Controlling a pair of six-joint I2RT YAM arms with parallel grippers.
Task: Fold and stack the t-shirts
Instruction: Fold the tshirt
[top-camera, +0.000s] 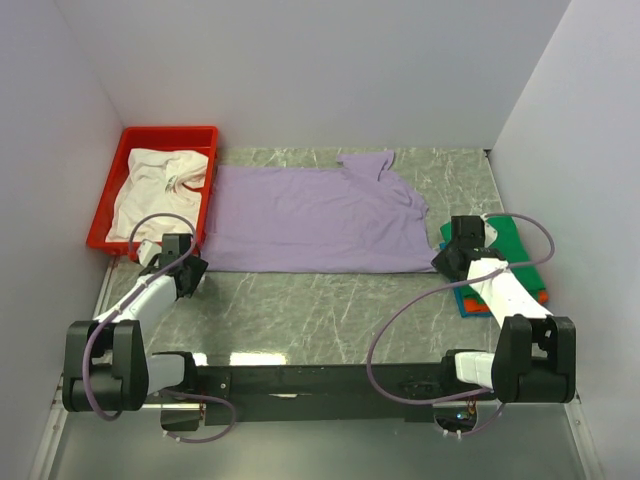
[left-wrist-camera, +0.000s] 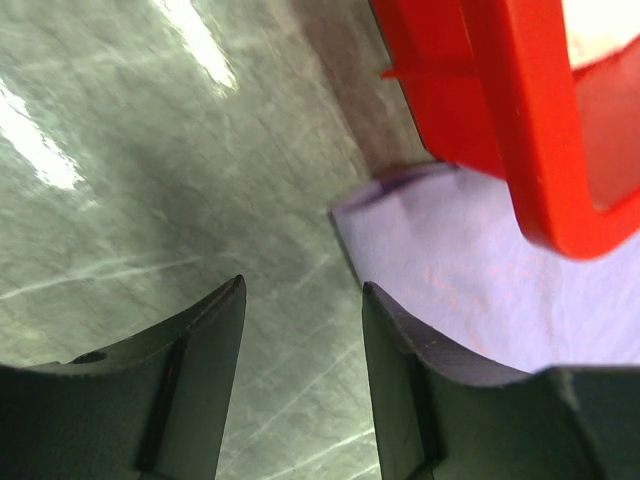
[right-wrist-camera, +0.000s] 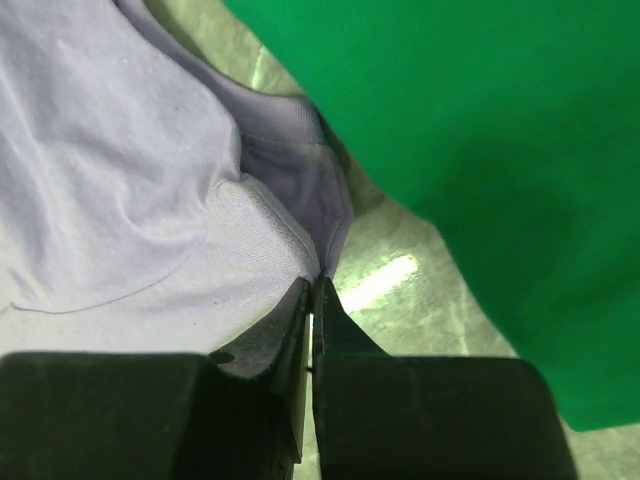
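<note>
The pale lavender t-shirt (top-camera: 310, 215) lies spread flat across the table's middle. My right gripper (top-camera: 447, 258) is at its near right corner, and in the right wrist view that gripper (right-wrist-camera: 318, 282) is shut, pinching the lavender t-shirt's (right-wrist-camera: 120, 180) edge at the fingertips. My left gripper (top-camera: 188, 266) hovers open by the near left corner. In the left wrist view this gripper (left-wrist-camera: 303, 290) has bare table between its fingers, with the lavender t-shirt's corner (left-wrist-camera: 450, 270) just to their right. A white t-shirt (top-camera: 160, 190) lies crumpled in the red tray (top-camera: 170, 134). Folded green (top-camera: 525, 252), orange and blue t-shirts are stacked at the right.
The red tray's rim (left-wrist-camera: 520, 130) overlaps the lavender t-shirt's left edge, close to my left gripper. The green t-shirt (right-wrist-camera: 500, 150) lies right beside my right gripper. White walls close in the table on three sides.
</note>
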